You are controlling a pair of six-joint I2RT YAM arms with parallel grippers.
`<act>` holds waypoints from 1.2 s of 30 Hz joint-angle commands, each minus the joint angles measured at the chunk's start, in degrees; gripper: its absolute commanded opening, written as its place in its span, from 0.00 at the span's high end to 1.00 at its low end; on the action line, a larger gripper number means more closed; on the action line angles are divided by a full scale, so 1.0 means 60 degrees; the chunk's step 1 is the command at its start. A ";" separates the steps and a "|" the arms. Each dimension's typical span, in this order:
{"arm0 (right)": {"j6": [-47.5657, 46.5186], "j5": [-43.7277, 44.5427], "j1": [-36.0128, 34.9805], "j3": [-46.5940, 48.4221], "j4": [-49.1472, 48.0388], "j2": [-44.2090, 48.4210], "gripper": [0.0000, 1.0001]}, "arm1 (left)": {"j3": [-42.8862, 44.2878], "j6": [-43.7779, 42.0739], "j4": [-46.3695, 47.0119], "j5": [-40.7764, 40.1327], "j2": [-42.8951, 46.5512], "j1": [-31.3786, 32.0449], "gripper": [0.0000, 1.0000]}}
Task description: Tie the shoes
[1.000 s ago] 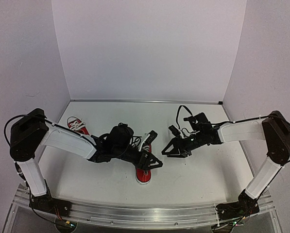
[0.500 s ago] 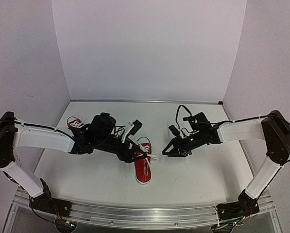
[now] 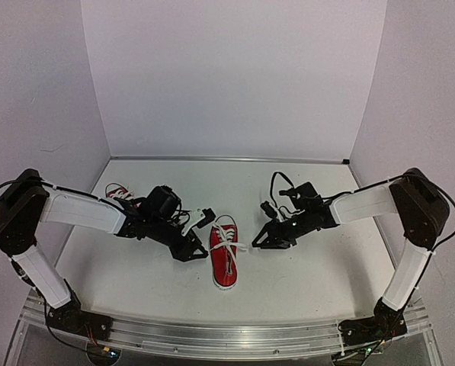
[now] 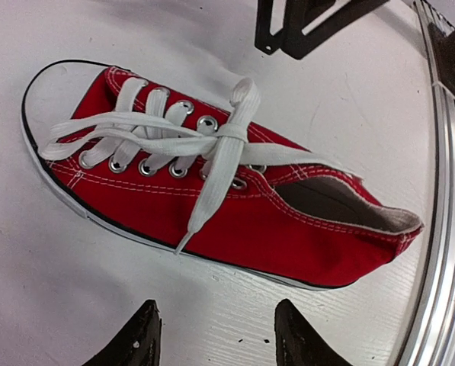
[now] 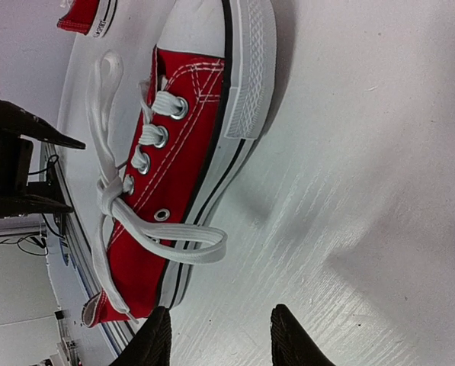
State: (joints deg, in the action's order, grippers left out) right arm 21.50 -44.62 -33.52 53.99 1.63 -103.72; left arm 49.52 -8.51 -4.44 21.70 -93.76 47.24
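Note:
One red shoe (image 3: 225, 258) with white laces lies mid-table, toe toward the back. Its laces are gathered in a knot (image 4: 232, 132) over the tongue. One loop hangs over the sole on the right side (image 5: 200, 248), and a loose end lies down the left side (image 4: 204, 206). My left gripper (image 3: 199, 235) is open and empty just left of the shoe, its fingertips (image 4: 142, 339) above bare table. My right gripper (image 3: 264, 229) is open and empty just right of it, fingertips (image 5: 157, 339) above the table. The second shoe (image 3: 119, 194) is at the back left, partly hidden by my left arm.
White walls close the table at the back and sides. A metal rail (image 3: 227, 335) runs along the near edge and shows in the left wrist view (image 4: 440, 229). The second shoe's sole peeks into the right wrist view (image 5: 86, 17).
My left gripper has drawn back to the left, off the shoe, and now hangs open beside it. The right gripper has edged slightly toward the shoe. The laces now rest on the shoe.

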 commanded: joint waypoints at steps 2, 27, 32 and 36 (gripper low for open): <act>0.0567 -0.0420 0.0020 -0.0106 -0.1552 -0.0268 0.57 | 0.0615 -0.1527 0.0614 0.0239 -0.0587 0.0010 0.52; 0.1220 -0.1690 0.0182 0.1176 -0.1869 -0.1852 0.58 | 0.1508 -0.1909 0.0626 -0.0181 -0.1841 0.0016 0.84; 0.1104 -0.1350 0.0340 0.1402 -0.1740 -0.2264 0.65 | 0.1474 -0.1926 0.0594 -0.0179 -0.1819 0.0022 0.87; 0.0968 -0.1658 0.0334 0.1542 -0.1723 -0.2574 0.66 | 0.1523 -0.1935 0.0603 -0.0209 -0.1820 0.0022 0.88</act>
State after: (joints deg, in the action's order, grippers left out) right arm 28.56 -53.70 -31.59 61.08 -8.08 -117.27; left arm 57.36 -20.47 -1.45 20.78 -105.16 47.24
